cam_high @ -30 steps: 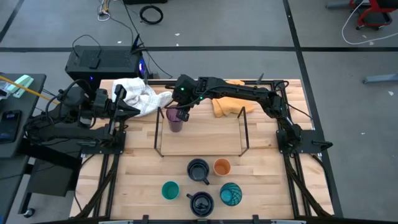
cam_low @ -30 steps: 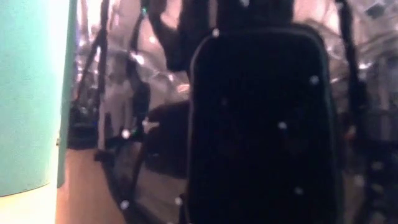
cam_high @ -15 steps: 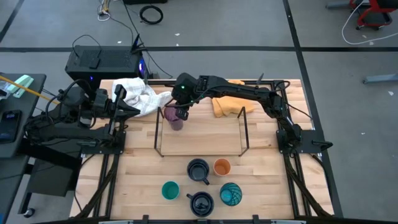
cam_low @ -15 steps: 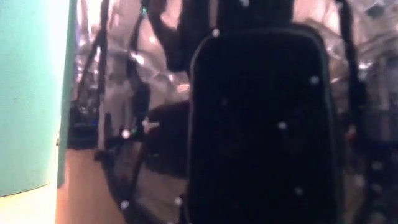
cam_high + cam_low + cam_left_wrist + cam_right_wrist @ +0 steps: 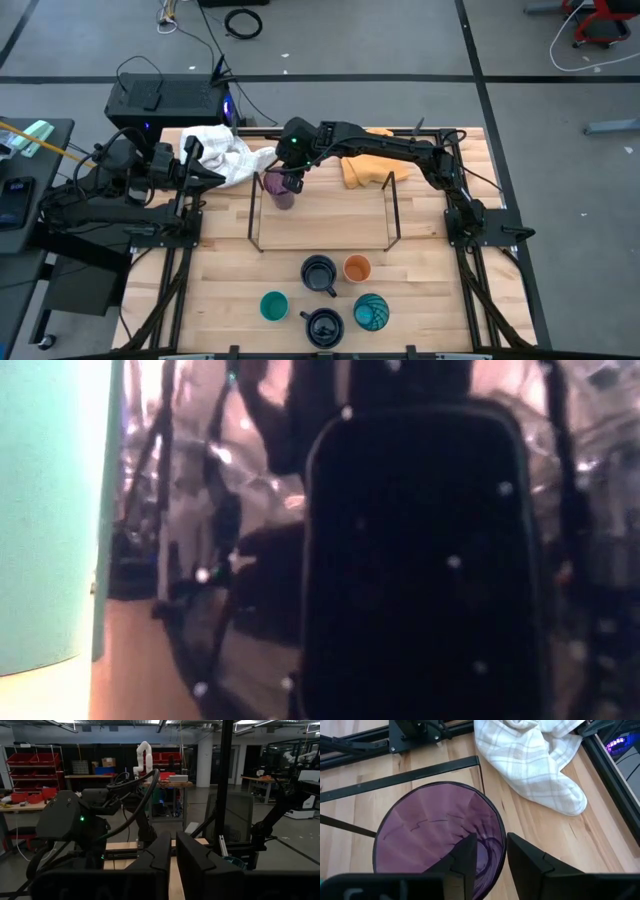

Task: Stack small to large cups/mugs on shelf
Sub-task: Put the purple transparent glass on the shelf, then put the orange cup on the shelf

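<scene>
My right gripper (image 5: 487,855) is part open around the rim of the translucent purple plastic tumbler (image 5: 437,835), one finger inside the wall and one outside. The tumbler (image 5: 281,190) stands upright, mouth up, its long axis vertical, directly below the gripper (image 5: 291,180) at the far left corner of the low black wire shelf (image 5: 322,211). Whether its base rests on the shelf I cannot tell.

My right arm reaches across from the right side of the table, stretched nearly level, wrist turned down over the tumbler.

My left gripper (image 5: 172,852) waits above the left part of the table, fingers together with a narrow slit between them.

A white checked cloth (image 5: 535,762) lies just beyond the shelf corner. The remaining five cups stand grouped at the near edge, the nearest of them close to the shelf's front edge.
</scene>
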`<state>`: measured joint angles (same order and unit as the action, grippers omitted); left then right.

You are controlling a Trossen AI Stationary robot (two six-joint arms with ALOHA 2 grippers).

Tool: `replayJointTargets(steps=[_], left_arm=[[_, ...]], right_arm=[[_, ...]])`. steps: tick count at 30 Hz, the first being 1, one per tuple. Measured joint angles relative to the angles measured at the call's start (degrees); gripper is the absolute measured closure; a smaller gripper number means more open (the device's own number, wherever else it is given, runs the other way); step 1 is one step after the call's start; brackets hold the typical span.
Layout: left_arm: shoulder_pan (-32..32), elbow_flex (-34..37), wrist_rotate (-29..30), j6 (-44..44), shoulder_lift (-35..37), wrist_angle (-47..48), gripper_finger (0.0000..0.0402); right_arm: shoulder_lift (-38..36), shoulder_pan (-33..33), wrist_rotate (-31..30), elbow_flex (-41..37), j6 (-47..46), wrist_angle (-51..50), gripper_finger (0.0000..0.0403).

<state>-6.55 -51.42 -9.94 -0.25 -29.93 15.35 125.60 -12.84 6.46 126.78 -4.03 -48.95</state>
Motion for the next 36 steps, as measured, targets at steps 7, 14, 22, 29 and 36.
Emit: replayJointTargets(steps=[7,14,22,29,36], left_arm=[[-0.01,-0.01,0.00,0.00,0.01,0.00,0.0361],[-0.01,-0.01,-0.01,0.00,0.01,0.00,0.0367],[-0.02,-0.02,0.00,0.00,0.00,-0.02,0.0361],[-0.04,0.00,0.00,1.10,0.00,-0.02,0.0367],[-0.02,0.00,0.00,0.92,0.93,0.00,0.0358]], right_arm=[[-0.02,-0.02,0.00,0.30,0.18,-0.18,0.0290],[-0.04,-1.02,-0.87,4.77,1.51,-0.85,0.0290],[-2.95,1.03,-0.88,8.04,0.94,-4.22,0.0290],[-10.84,8.35,-4.47,8.22,-2.82,-3.66,0.0291],[-19.04,17.03,-15.42,8.22,-6.36,-2.90,0.0302]])
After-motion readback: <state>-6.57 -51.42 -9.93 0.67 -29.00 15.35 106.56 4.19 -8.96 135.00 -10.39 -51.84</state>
